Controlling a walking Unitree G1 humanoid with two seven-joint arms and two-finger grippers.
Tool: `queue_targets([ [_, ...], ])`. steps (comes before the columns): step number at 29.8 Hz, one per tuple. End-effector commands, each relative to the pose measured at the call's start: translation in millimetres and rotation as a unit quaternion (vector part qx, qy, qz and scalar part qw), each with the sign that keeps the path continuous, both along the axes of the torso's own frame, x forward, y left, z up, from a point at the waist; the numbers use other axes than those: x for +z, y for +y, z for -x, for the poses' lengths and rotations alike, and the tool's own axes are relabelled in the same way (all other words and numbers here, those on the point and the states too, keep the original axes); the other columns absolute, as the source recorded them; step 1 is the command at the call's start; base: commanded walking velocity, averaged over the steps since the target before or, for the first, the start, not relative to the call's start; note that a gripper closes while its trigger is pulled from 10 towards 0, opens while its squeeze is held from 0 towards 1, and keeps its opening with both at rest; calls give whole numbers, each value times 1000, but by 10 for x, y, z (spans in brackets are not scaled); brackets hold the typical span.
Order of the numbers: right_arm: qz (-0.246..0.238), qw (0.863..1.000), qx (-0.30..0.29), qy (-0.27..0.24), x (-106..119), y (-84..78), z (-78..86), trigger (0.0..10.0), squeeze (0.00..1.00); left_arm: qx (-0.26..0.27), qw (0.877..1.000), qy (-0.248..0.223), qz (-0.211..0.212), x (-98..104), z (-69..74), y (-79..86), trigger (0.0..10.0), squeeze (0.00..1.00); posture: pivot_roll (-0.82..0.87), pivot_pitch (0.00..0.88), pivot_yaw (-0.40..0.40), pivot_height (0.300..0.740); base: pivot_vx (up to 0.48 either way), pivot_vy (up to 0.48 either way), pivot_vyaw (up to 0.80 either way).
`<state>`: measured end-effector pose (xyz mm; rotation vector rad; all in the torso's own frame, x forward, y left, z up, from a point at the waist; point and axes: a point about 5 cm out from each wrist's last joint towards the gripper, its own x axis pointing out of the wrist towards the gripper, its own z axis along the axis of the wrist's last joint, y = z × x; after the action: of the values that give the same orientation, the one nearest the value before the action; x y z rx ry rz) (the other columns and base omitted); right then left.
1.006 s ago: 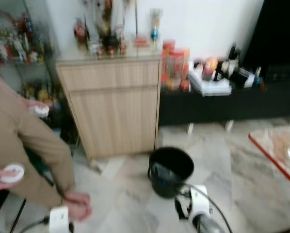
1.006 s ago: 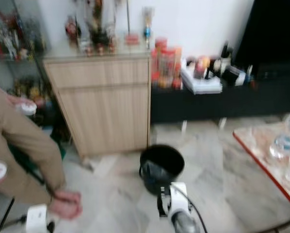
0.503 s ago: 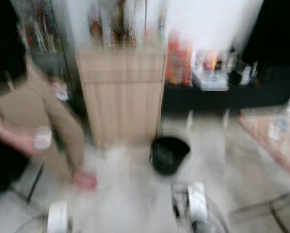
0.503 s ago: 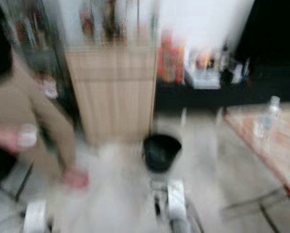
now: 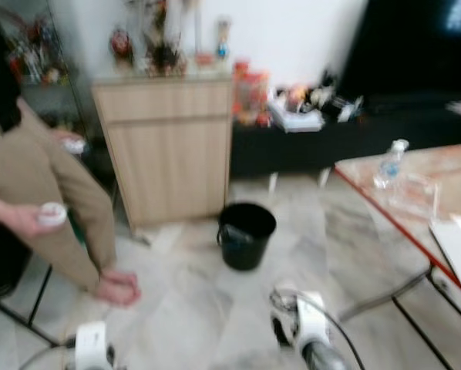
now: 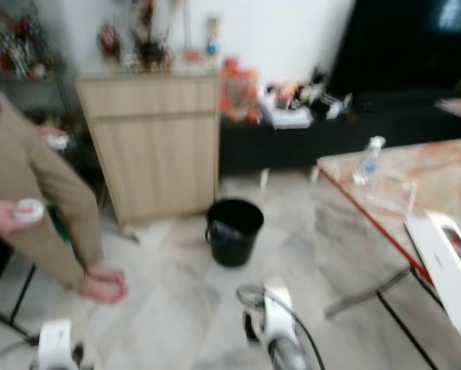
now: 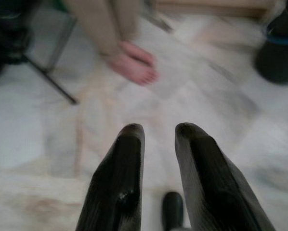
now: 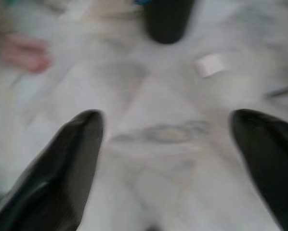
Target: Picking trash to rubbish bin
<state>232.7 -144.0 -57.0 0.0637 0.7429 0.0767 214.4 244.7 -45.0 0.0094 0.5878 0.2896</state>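
A black rubbish bin (image 5: 246, 235) stands on the marble floor in front of a wooden cabinet (image 5: 165, 146); its dark shape also shows as the bin (image 8: 167, 19) ahead of my right gripper. A small white scrap of paper (image 8: 209, 65) lies on the floor beside the bin. My right gripper (image 8: 167, 115) hangs low over bare floor, open wide and holding nothing. My left gripper (image 7: 159, 129) hangs over the floor too, its two fingers close together with nothing between them. A clear plastic bottle (image 5: 388, 163) stands on the table at the right.
A seated person at the left in tan trousers has a bare foot (image 5: 116, 289) on the floor and a hand holding a small white round thing (image 5: 52, 214). A red-edged table (image 5: 369, 206) with metal legs fills the right. A white box (image 6: 446, 254) lies on it. A black low bench (image 5: 331, 142) runs along the wall.
The camera has pulled back and swung right: the bin looks farther off, and the table with the bottle has come into view. Both arms keep their low pose.
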Motion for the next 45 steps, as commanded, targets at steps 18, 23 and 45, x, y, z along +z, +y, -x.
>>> queue_targets([
  [18, -8, 1000, 7, -10, 42, 79, -61, 10000, 0, 11, 998, 56, 7, -170, 250, 2, 10000, 0, 47, 0, -45, 740, 0, 0, -733],
  [23, -8, 1000, 7, -10, 42, 75, -62, 10000, 0, 8, 998, 56, 8, -164, 228, -10, 10000, 0, 42, 0, -43, 740, 0, 0, -712],
  [45, -2, 1000, 12, -5, 36, 72, -57, 10000, 0, -5, 996, 84, -10, -206, 266, -41, 10000, 0, 48, 0, -46, 740, 0, -123, -692],
])
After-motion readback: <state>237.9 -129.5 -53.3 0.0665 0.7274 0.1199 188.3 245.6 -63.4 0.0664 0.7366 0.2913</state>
